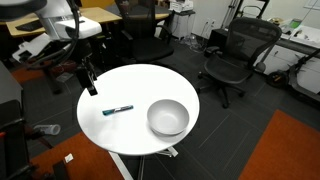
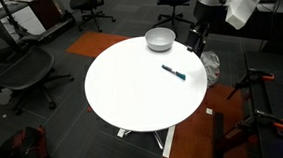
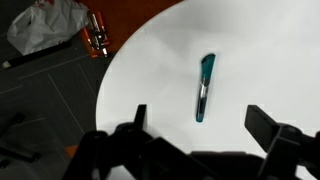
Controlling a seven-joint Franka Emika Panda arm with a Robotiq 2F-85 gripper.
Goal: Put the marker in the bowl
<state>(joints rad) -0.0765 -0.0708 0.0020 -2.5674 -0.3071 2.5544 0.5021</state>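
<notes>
The marker point(image 1: 117, 109) lies flat on the round white table point(image 1: 130, 85), a dark pen with a teal-blue end; it also shows in an exterior view point(image 2: 174, 73) and in the wrist view point(image 3: 205, 87). The white bowl point(image 1: 168, 118) stands upright and empty beside it near the table edge, also in an exterior view point(image 2: 160, 39). My gripper point(image 1: 89, 84) hangs over the table's rim, to the side of the marker and above it; it also shows in an exterior view point(image 2: 195, 41). In the wrist view the gripper point(image 3: 203, 125) is open and empty, with the marker between and beyond the fingers.
Black office chairs point(image 1: 234, 55) stand around the table, with another chair point(image 2: 29, 72) nearby. Desks point(image 1: 100, 20) are at the back. On the floor lie a white bag point(image 3: 48, 25), an orange mat point(image 1: 285, 150) and small items point(image 3: 97, 38).
</notes>
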